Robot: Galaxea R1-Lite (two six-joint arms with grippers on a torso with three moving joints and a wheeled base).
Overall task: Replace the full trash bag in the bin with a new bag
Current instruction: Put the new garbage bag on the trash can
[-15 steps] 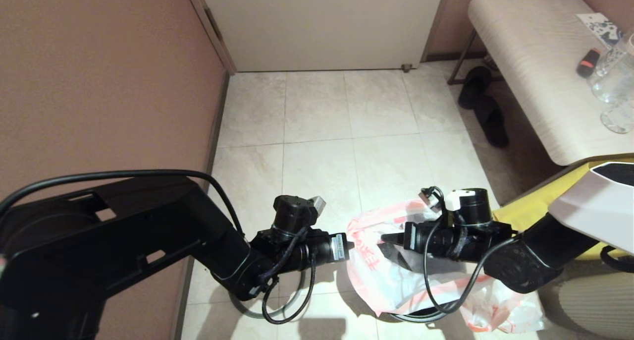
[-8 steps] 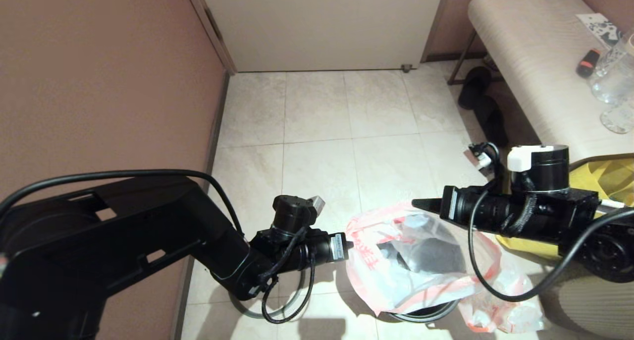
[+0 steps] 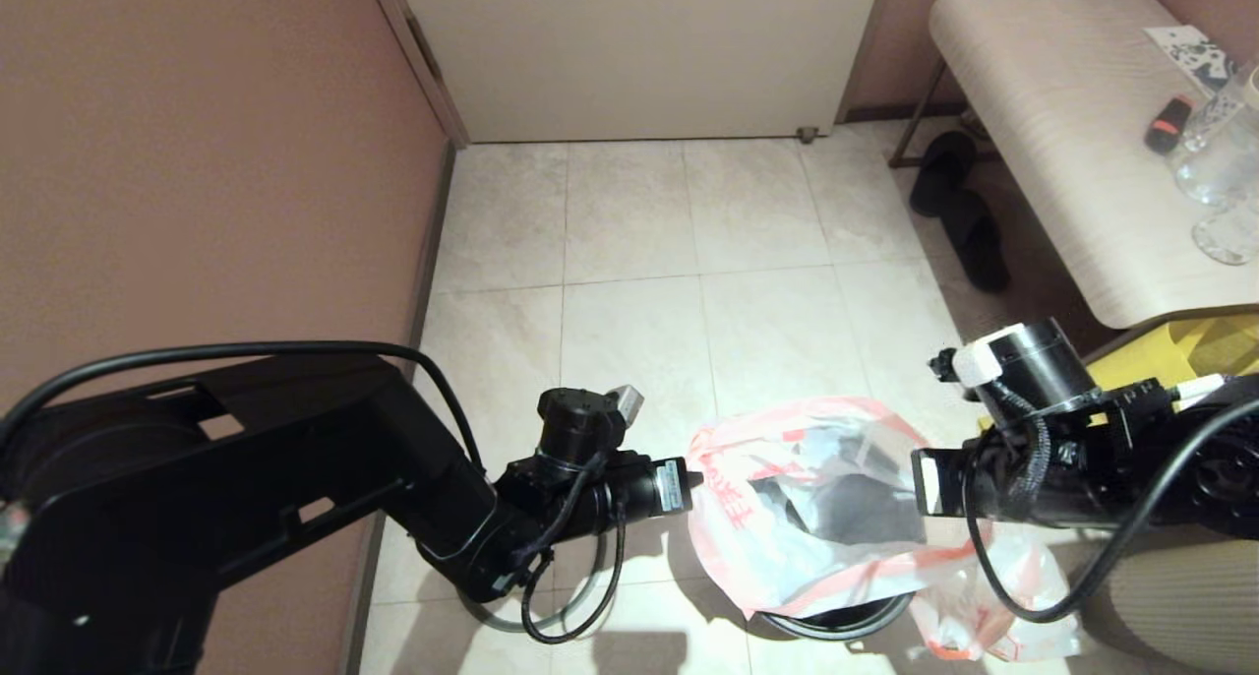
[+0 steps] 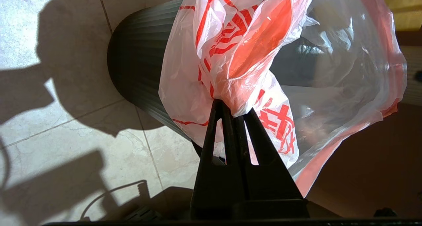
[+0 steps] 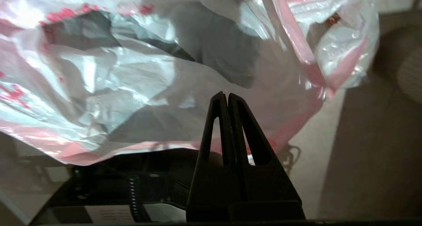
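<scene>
The new bag (image 3: 787, 547) is lying draped over the bin (image 3: 831, 621) in the lower centre of the head view, its mouth gaping. The left gripper (image 4: 234, 112), fingers clamped on a fold of the bag's printed edge, is holding it at the left side. The right gripper (image 5: 227, 96), fingers pressed together, is sitting over the bag's right side. The full bag (image 3: 993, 606) is lying at lower right.

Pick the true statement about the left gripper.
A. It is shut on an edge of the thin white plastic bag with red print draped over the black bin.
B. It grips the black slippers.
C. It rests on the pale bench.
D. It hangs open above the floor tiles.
A: in the left wrist view the left gripper pinches a fold of the new bag beside the bin.
</scene>
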